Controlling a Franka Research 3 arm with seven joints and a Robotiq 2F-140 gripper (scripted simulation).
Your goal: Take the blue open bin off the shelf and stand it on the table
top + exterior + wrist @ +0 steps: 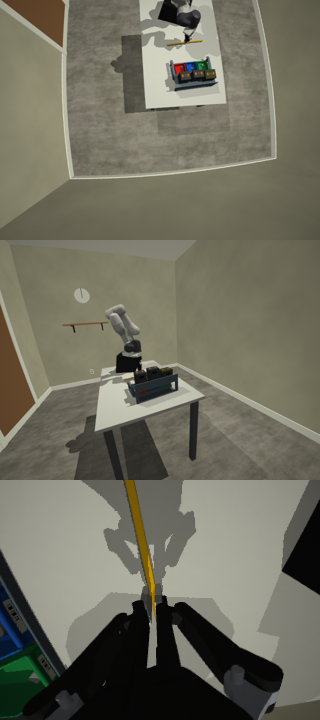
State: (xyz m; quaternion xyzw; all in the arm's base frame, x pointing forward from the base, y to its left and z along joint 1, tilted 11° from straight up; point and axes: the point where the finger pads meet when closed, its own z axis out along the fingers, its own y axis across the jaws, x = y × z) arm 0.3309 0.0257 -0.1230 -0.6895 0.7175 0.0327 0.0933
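Note:
The blue open bin (190,66) (7,636) sits in the middle of the grey shelf (196,85) (156,385), between a red bin (179,67) and a green bin (200,63) (15,684). Each bin has a small part inside. My gripper (186,40) (153,593) is behind the shelf, close to the table top (155,77) (116,407), apart from the bins. It is shut on a thin yellow rod (178,43) (137,520) (127,379), which runs level along the table, parallel to the shelf.
Three dark boxes with orange marks (184,76) (198,74) (210,73) (153,373) stand on the shelf's upper level. The arm's black base block (166,12) (124,364) stands at the table's far end. The shelf's frame (22,615) edges the wrist view at left.

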